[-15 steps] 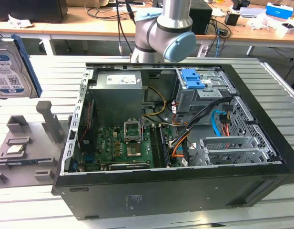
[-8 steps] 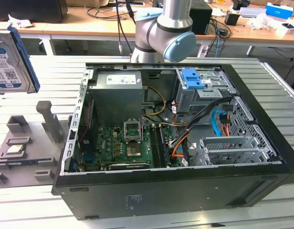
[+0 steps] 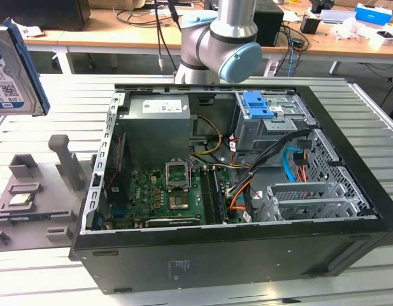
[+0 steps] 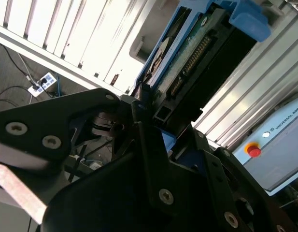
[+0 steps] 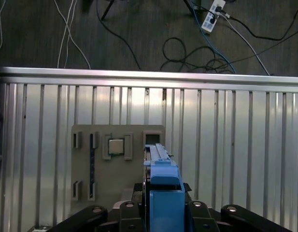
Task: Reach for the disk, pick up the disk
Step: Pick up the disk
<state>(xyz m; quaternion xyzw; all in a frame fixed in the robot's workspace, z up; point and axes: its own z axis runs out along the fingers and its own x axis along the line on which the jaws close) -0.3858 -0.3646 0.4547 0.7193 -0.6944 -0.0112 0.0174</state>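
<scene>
There is one disk [image 3: 11, 70], one robot arm [image 3: 221, 44], one open computer case [image 3: 234, 255] and one grey fixture plate [image 3: 30, 191], which carries one small square chip [image 3: 21, 199]. One blue latch piece [image 3: 257, 105] sits on the drive cage inside the case, and a green motherboard [image 3: 164, 191] lies on the case floor.

In the exterior view the disk hangs in the air at the exterior view's left edge. It is tilted, with its label facing the camera. It is above the fixture plate, apart from it, and well away from the case.

In the second wrist view the gripper [image 4: 165, 121] is clamped on the disk [image 4: 197, 48]. The black fingers [image 4: 141, 111] press against its edges, and the green circuit board and blue rail run out beyond the tips.

In the first wrist view the blue rail of the disk [image 5: 163, 193] stands edge-on between the two finger links. The fixture plate [image 5: 120, 188] and chip [image 5: 115, 146] lie below it on the slatted metal table [image 5: 235, 145]. One power strip [image 5: 211, 14] lies on the floor beyond the table.
</scene>
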